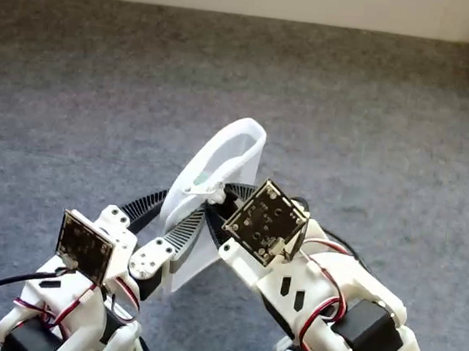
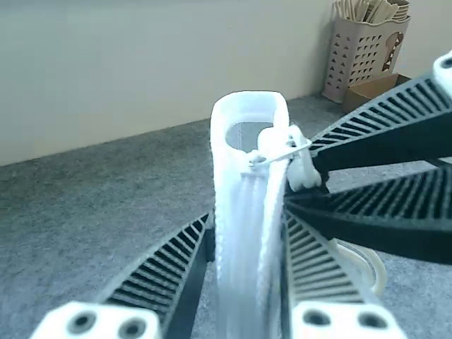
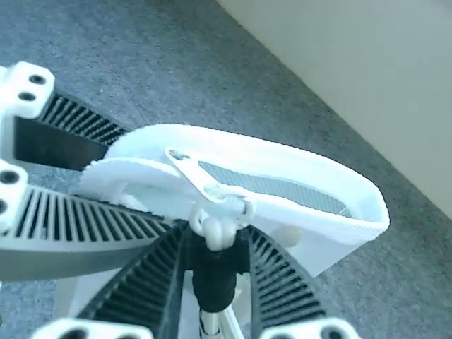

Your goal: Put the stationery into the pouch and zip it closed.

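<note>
Items counted: one pouch, one zipper pull, two arms, two claws.

1. Pouch (image 1: 248, 160): white, translucent, with a mesh panel on one side. It stands on end between the two arms, above the grey carpet-like surface (image 1: 79, 90). Its upper end gapes in a rounded loop. The lower stretch of the opening is drawn together. In the high view a faint greenish shape shows through the wall, but what it is cannot be told.

2. Left claw (image 2: 247, 233): pinching the pouch. One black ribbed finger presses on each flat side of the lower part and holds it upright.

3. Right claw (image 3: 217, 233): pressed together on the zipper pull (image 3: 215, 219). Its two ribbed fingers meet at the pull's white end. A thin metal tab lies along the zip just above that point. The pull sits part way along the opening, where the joined stretch gives way to the gaping loop. The right claw comes at the pouch from the side opposite the left arm, and the two claws are close together.

4. Wiring: red, white and black leads run over both arms' white housings.

5. Background, left wrist view: a pale wall (image 2: 106, 70). One beige perforated holder (image 2: 364, 49), filled with wooden sticks, stands against it. One cardboard box (image 2: 371, 88) sits just beside the holder's base. Both are well apart from the pouch.
</note>
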Controlling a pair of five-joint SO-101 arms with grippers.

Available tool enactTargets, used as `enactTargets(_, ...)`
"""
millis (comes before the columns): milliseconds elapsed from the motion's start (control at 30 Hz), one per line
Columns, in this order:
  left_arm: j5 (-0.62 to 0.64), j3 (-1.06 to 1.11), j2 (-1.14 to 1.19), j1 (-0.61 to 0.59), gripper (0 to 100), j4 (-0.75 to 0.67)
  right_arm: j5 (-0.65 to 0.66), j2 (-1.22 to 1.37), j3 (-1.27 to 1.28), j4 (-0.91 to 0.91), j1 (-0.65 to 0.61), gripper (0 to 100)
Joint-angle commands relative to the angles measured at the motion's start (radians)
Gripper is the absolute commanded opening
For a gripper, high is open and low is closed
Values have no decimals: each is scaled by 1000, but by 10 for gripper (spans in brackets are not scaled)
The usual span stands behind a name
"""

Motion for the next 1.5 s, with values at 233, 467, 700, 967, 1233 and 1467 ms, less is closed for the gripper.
enactTargets(233,18,-91,-1,-15,139,2,17,10,-2,18,-15,7)
enactTargets(467,17,-108,-1,-15,4,2,17,10,-2,2,74,7)
enactTargets(700,18,-105,-1,-81,4,3,12,13,-2,-125,294,6)
enactTargets(967,18,-108,-1,-90,4,3,11,24,10,-308,479,6)
enactTargets(1233,18,-111,-1,-90,4,14,11,159,10,-384,575,6)
enactTargets(1467,18,-142,-1,-90,4,44,18,321,10,-435,648,6)
